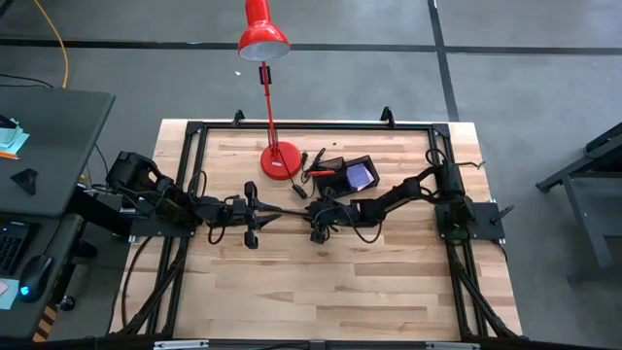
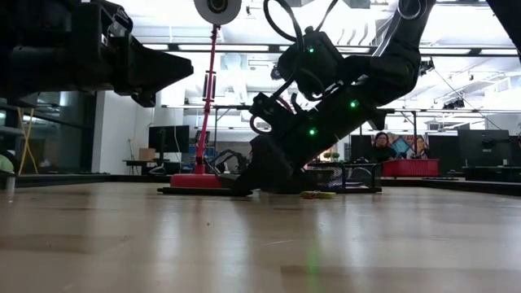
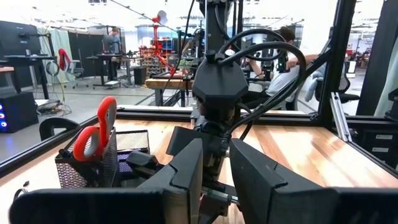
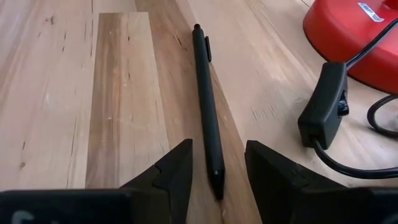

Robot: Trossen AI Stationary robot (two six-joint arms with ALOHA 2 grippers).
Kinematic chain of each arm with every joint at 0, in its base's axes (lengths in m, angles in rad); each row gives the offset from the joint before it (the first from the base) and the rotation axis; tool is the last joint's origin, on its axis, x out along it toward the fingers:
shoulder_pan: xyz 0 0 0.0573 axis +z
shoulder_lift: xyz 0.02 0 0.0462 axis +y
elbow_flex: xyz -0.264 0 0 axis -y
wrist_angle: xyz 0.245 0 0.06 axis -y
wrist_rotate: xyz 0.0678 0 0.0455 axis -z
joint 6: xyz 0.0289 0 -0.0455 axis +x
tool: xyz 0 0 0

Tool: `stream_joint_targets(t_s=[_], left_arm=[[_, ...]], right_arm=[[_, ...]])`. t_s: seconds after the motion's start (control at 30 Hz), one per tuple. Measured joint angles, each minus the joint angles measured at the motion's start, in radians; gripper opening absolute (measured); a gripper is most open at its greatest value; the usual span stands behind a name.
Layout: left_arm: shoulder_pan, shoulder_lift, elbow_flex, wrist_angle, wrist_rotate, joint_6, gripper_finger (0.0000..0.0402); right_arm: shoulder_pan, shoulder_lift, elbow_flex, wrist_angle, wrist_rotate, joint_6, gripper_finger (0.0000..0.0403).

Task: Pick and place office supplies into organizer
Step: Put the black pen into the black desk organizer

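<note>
A thin black pen (image 4: 208,106) lies flat on the wooden table, running away from my right gripper (image 4: 217,158). That gripper is open, low over the table and slanting down, with one finger on each side of the pen's near tip (image 4: 217,183) without touching it. The black mesh organizer (image 1: 352,175) stands at the far middle. Red-handled scissors (image 3: 96,127) stand upright in it and a purple pad (image 1: 360,175) lies inside. A tiny yellow piece (image 2: 317,194) lies on the table. My left gripper (image 1: 253,218) waits left of centre, held level, with a narrow empty gap.
The red desk lamp's round base (image 1: 281,160) stands just left of the organizer, and its stem reaches past the table's far edge. The lamp's black cord with an inline switch (image 4: 323,109) lies close beside the pen. Bare wood stretches toward the near edge.
</note>
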Motion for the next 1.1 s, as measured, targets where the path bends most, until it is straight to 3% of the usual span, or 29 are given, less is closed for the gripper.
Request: stream_joint_targets(t_s=[0.67, 0.9, 1.1], left_arm=[[0.0, 0.0, 0.0, 0.001, 0.0, 0.0, 0.0074], [0.0, 0.0, 0.0, 0.001, 0.0, 0.0, 0.0074], [0.0, 0.0, 0.0, 0.001, 0.0, 0.0, 0.0074]], right_arm=[[-0.029, -0.004, 0.004, -0.035, -0.038, 0.128, 0.0138], [-0.02, -0.002, 0.002, -0.058, -0.036, 0.078, 0.0138], [0.011, 0.002, 0.0, -0.069, 0.041, 0.018, 0.0138]])
